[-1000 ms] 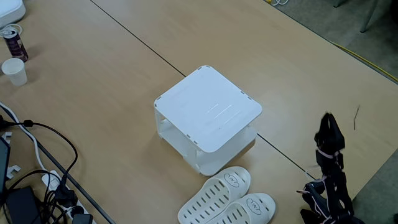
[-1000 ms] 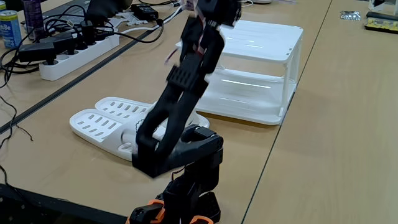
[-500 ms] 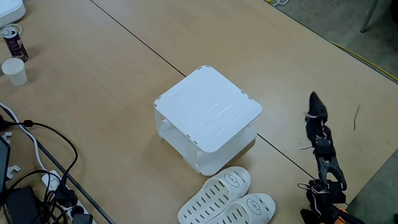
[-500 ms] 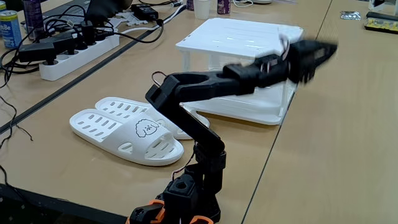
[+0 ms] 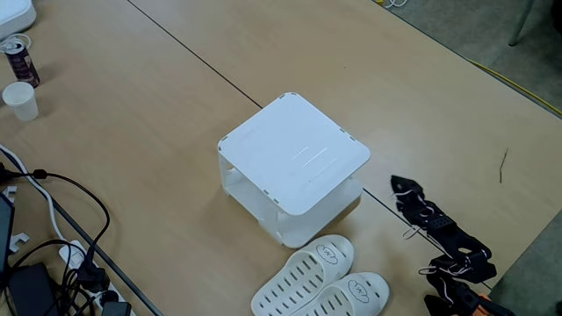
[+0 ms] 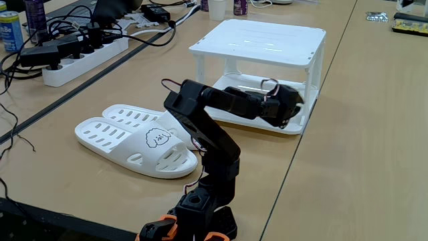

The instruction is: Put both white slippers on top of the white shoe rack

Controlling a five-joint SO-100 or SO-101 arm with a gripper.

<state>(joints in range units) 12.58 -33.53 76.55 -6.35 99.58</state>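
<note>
The white shoe rack (image 5: 294, 158) stands mid-table with nothing on its flat top (image 6: 261, 41). Both white slippers lie side by side on the table in front of it (image 5: 309, 268) (image 5: 356, 294). In a fixed view from the side they are left of the arm, the near one (image 6: 130, 144) showing a cartoon-face mark and the far one (image 6: 134, 115) behind it. My black gripper (image 5: 398, 183) hangs low over the table right of the rack, far from the slippers. From the side the gripper (image 6: 293, 100) sits in front of the rack's lower tier. It looks shut and holds nothing.
A power strip (image 6: 83, 55) and tangled cables (image 5: 53, 219) crowd the table's left side. A paper cup (image 5: 19, 99) and a can (image 5: 18, 57) stand at the far left. The arm's base (image 6: 197, 217) sits near the table edge beside the slippers.
The arm has folded down from an upright pose. The forearm swung over and dropped, so the gripper now sits low beside the rack. Slippers and rack have not moved.
</note>
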